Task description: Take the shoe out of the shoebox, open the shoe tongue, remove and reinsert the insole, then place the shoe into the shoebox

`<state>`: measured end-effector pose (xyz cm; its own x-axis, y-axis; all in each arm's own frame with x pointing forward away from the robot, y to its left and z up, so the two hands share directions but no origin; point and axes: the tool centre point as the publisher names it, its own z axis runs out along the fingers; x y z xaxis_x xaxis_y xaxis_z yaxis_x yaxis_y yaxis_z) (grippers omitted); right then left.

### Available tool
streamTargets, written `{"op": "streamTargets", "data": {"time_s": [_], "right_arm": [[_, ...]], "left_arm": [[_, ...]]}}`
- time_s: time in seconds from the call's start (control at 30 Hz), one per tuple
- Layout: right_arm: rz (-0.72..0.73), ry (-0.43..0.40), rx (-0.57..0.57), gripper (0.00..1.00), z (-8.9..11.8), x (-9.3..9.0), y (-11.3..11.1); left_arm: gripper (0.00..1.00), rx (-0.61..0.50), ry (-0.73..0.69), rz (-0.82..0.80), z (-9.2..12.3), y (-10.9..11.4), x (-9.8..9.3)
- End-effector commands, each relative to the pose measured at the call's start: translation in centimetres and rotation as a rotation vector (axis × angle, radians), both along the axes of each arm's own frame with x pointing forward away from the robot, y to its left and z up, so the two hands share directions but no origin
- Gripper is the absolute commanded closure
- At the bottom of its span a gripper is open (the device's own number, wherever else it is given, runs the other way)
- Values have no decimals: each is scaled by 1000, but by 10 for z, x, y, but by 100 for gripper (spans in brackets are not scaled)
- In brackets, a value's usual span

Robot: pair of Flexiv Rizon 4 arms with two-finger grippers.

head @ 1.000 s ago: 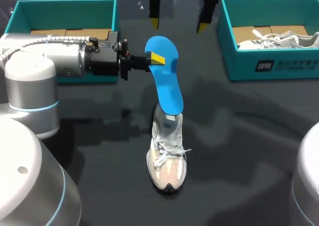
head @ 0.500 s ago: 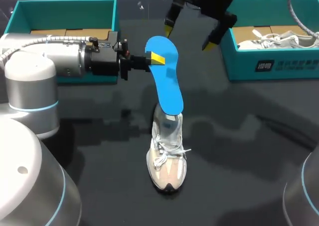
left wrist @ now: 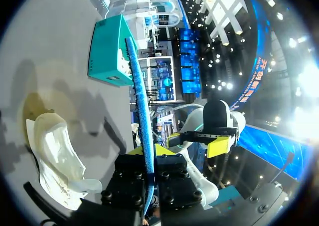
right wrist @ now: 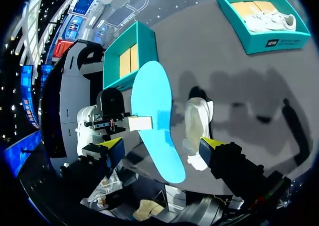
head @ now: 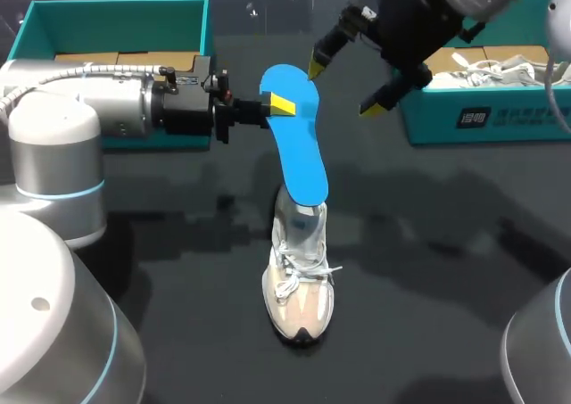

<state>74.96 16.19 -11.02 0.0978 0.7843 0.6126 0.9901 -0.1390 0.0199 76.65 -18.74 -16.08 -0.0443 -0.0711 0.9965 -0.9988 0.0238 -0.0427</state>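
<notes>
Count: two shoeboxes, two shoes, one insole, two claws.
Insole (head: 299,154): blue, thin and smooth with rounded ends. It is held roughly level in the air, its near end above the shoe's heel opening.
Shoe (head: 299,288): beige and white sneaker with white laces. It sits on the dark surface (head: 446,270) between the boxes, outside both.
Left claw (head: 273,106): clenched on the insole's far end, one yellow tip flat on its face.
Right claw (head: 346,86): released, fingers spread wide, near the insole's far end.
Left shoebox (head: 116,10): teal, straight-walled, brown card inside.
Right shoebox (head: 428,123): teal, holding the second white shoe (head: 500,69).
Room: open surface all around the shoe, with both boxes well apart from it.
</notes>
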Motion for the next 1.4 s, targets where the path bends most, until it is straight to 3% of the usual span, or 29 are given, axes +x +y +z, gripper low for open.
{"op": "streamTargets", "data": {"time_s": [0.03,0.73,0.87,1.17,1.4], "right_arm": [[31,-78,567,0,-13,-2,-5],[34,-158,767,0,-38,-5,-14],[37,-158,784,0,-41,-4,-14],[46,-132,818,0,-45,0,-15],[45,-114,838,0,-46,0,-14]], "left_arm": [[100,1,0,-1,0,-1,1],[100,-20,-23,20,1,2,3],[100,-38,-144,67,6,7,4],[100,-41,-562,139,17,12,2],[100,-32,-862,142,25,21,12]]}}
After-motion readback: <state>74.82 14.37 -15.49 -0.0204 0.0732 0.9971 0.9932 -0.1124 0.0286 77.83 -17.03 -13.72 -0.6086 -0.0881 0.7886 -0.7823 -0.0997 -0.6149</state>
